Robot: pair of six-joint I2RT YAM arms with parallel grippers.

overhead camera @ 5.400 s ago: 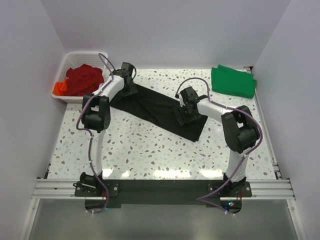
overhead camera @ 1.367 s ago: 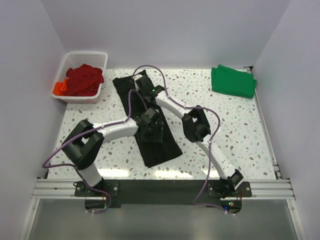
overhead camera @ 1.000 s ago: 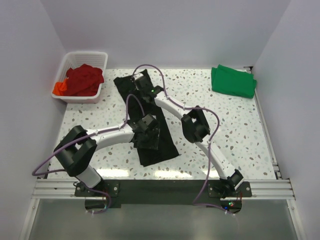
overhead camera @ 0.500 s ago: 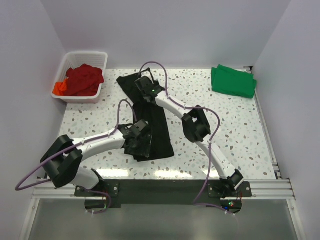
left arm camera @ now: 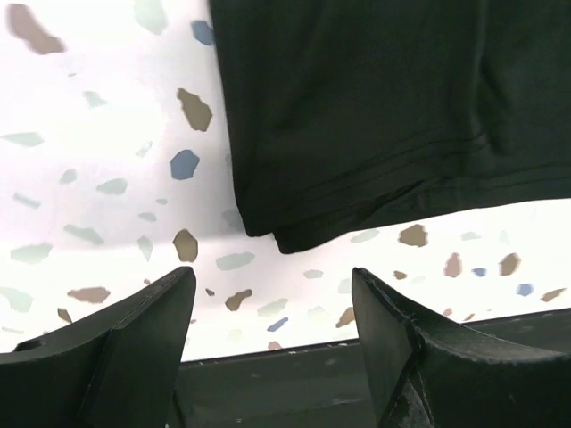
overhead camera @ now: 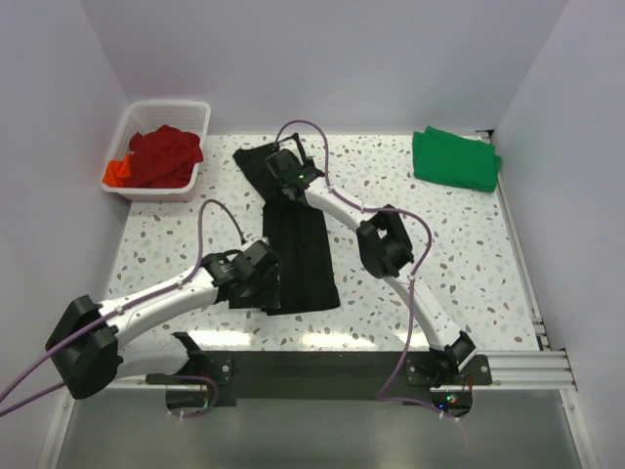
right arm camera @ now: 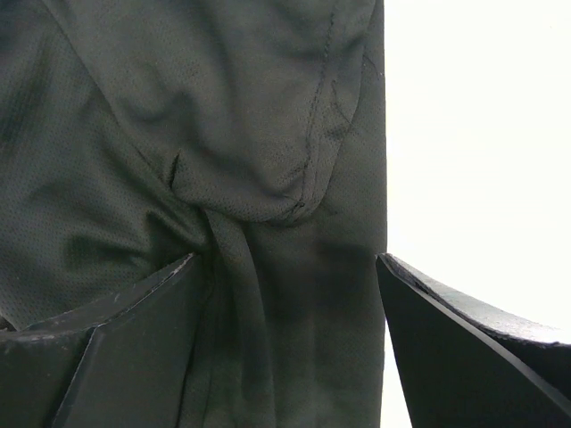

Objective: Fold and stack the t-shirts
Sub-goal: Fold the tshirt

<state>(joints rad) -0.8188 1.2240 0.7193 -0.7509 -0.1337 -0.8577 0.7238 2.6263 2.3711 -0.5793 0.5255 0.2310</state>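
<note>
The black t-shirt (overhead camera: 303, 254) lies as a long folded strip from the back middle toward the front of the table. My left gripper (overhead camera: 264, 283) is open and empty just left of its near end; the left wrist view shows the hem (left arm camera: 375, 116) ahead of the open gripper (left arm camera: 269, 276). My right gripper (overhead camera: 289, 176) is open, low over the shirt's far part, with wrinkled black fabric (right arm camera: 223, 107) between its spread jaws (right arm camera: 287, 260). The green t-shirt (overhead camera: 454, 158) lies folded at the back right. The dark red t-shirt (overhead camera: 164, 154) and the orange one (overhead camera: 117, 172) are crumpled in the basket.
A white slatted basket (overhead camera: 171, 104) stands at the back left corner. Walls close in the table on the left, back and right. A black rail (overhead camera: 322, 366) runs along the near edge; it also shows in the left wrist view (left arm camera: 285, 383).
The black shirt has been swung from a diagonal to a lengthwise strip. My left gripper has drawn back off its near end toward the front left. My right gripper stays over the far part.
</note>
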